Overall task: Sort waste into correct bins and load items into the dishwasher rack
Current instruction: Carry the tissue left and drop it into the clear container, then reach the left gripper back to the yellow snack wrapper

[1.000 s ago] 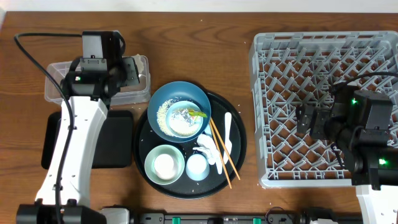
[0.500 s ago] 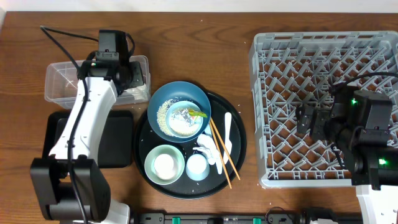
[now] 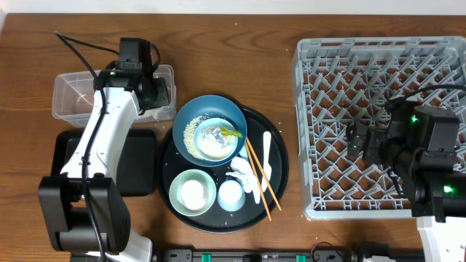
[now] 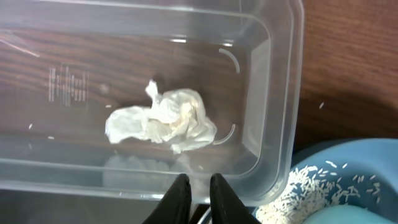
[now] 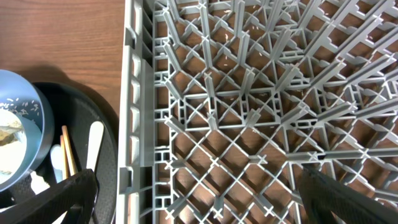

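**Tissue in the tub, dishes not yet racked**

The left tool (image 4: 200, 191) hovers over the near-right end of the tub (image 4: 281, 93). Its fingers are parted by only a thin gap and grip nothing. A crumpled tissue (image 4: 161, 121) lies on the tub's floor, apart from the tool. The tub stands on the tabletop (image 3: 233, 51) at the far left. Just in front of it lies the shallow black tray (image 3: 140, 169), partly under the left arm.

The right tool (image 5: 202, 202) is wide open and empty, hanging above the left part of the rack (image 3: 328, 65). The rack stands at the right of the tabletop and holds no dishes. A few loose rice grains are scattered among its pegs.

Between tub and rack sits the round tray (image 3: 280, 178).
- The blue bowl (image 3: 218, 102) is at the tray's far-left edge. It holds rice (image 3: 192, 135), crumpled scraps and the yellow-green packet (image 3: 232, 133).
- The green bowl (image 3: 177, 182) is at the near left, with something white and round inside it.
- A pale cup (image 3: 231, 195) stands just beside the green bowl.
- The chopsticks (image 3: 259, 180) lie slanted, running from the blue bowl's rim toward the near edge.
- The white spoon (image 3: 266, 154) lies just to the right of the chopsticks.
- More white scraps lie beside the cup, but they are too small to make out.
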Controlling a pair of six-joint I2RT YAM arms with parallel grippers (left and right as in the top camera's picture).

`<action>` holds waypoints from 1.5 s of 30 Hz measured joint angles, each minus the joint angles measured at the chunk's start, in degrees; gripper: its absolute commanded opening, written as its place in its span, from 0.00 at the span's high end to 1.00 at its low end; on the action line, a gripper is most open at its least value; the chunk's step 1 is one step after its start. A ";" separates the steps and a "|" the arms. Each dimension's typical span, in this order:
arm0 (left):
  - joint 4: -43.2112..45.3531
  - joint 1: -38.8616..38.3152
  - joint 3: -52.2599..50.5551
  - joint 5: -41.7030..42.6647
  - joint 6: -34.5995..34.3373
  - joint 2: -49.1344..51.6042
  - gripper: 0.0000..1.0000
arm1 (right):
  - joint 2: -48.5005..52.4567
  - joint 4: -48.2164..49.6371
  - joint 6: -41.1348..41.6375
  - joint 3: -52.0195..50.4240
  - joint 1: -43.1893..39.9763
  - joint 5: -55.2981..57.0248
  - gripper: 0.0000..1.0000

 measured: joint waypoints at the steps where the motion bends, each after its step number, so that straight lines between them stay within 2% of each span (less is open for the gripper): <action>1: 0.33 0.00 -0.15 0.00 0.02 0.02 0.85 | 0.00 -0.02 0.00 0.00 0.00 0.00 0.01; 14: 0.22 0.00 -0.96 -0.02 0.02 5.01 0.86 | 0.00 -1.75 0.00 0.00 0.00 0.00 0.01; 28: -3.10 0.00 -0.98 -0.02 0.02 5.16 0.85 | 0.00 -2.08 0.00 0.00 0.00 0.00 0.01; 29: -3.10 0.00 -0.98 -0.02 0.02 5.03 0.83 | 0.00 -2.08 0.00 0.00 0.00 0.00 0.01; 31: -3.10 0.00 -0.98 -0.09 0.20 4.37 0.54 | 0.00 -2.05 0.00 0.00 0.00 0.00 0.01; 34: -3.10 0.00 -0.98 -0.20 0.24 2.67 0.34 | 0.00 -1.86 0.00 0.00 0.00 0.00 0.01; 36: -3.10 0.00 -0.96 -0.39 0.13 1.01 0.28 | 0.00 -1.64 0.00 0.00 0.00 0.00 0.01; 40: -3.08 -0.37 -0.90 1.40 -0.50 -3.50 0.28 | 0.00 -1.60 -0.02 0.00 0.00 0.00 0.01; 45: -3.06 -3.41 -0.46 9.14 -0.90 -7.69 0.23 | 0.00 -1.38 -0.02 0.00 0.00 0.00 0.01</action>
